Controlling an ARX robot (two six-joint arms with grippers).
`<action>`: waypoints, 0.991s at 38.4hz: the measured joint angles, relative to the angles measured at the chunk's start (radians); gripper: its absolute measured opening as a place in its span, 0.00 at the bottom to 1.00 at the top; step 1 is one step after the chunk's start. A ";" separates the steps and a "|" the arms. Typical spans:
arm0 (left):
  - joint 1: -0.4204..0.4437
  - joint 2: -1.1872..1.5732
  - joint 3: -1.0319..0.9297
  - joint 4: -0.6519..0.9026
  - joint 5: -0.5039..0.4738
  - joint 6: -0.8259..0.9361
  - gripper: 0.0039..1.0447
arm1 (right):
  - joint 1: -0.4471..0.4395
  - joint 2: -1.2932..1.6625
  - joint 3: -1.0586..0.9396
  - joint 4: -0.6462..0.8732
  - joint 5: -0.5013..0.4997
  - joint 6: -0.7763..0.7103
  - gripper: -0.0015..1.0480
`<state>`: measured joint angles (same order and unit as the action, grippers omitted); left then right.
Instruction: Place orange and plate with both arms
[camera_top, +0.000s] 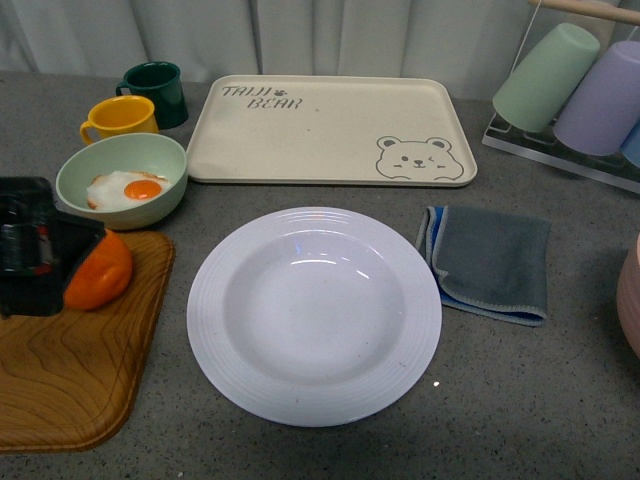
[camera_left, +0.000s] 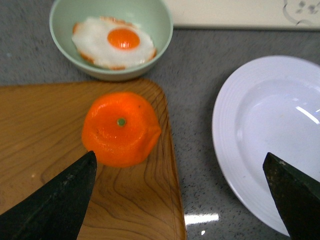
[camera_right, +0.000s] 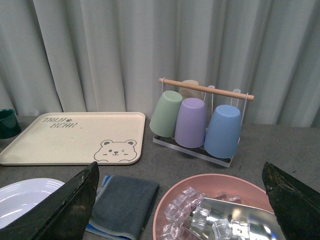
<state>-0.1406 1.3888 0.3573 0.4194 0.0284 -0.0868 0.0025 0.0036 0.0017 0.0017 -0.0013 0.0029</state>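
The orange (camera_top: 100, 272) sits on the wooden board (camera_top: 70, 370) at the left; in the left wrist view it (camera_left: 120, 128) shows its green stem dot. My left gripper (camera_left: 180, 200) is open, just short of the orange, one finger beside it on the board and the other short of the plate's rim; in the front view the left gripper (camera_top: 30, 250) partly hides the orange. The white ribbed plate (camera_top: 313, 315) lies empty at the table's middle, also seen in the left wrist view (camera_left: 270, 135) and the right wrist view (camera_right: 22, 195). My right gripper (camera_right: 180, 200) is open above a pink bowl, out of the front view.
A pale green bowl with a fried egg (camera_top: 122, 180), yellow mug (camera_top: 120, 117) and green mug (camera_top: 155, 92) stand back left. The beige bear tray (camera_top: 330, 130) lies behind the plate. A grey cloth (camera_top: 490, 262), cup rack (camera_top: 570, 90) and pink bowl of ice (camera_right: 220, 210) are right.
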 joint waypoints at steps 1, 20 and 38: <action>0.007 0.046 0.021 -0.009 0.009 0.004 0.94 | 0.000 0.000 0.000 0.000 0.000 0.000 0.91; 0.073 0.365 0.212 0.004 -0.013 0.112 0.94 | 0.000 0.000 0.000 0.000 0.000 0.000 0.91; 0.079 0.483 0.284 -0.038 -0.007 0.116 0.77 | 0.000 0.000 0.000 0.000 0.000 0.000 0.91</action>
<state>-0.0612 1.8721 0.6415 0.3817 0.0212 0.0288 0.0025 0.0036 0.0017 0.0017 -0.0013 0.0029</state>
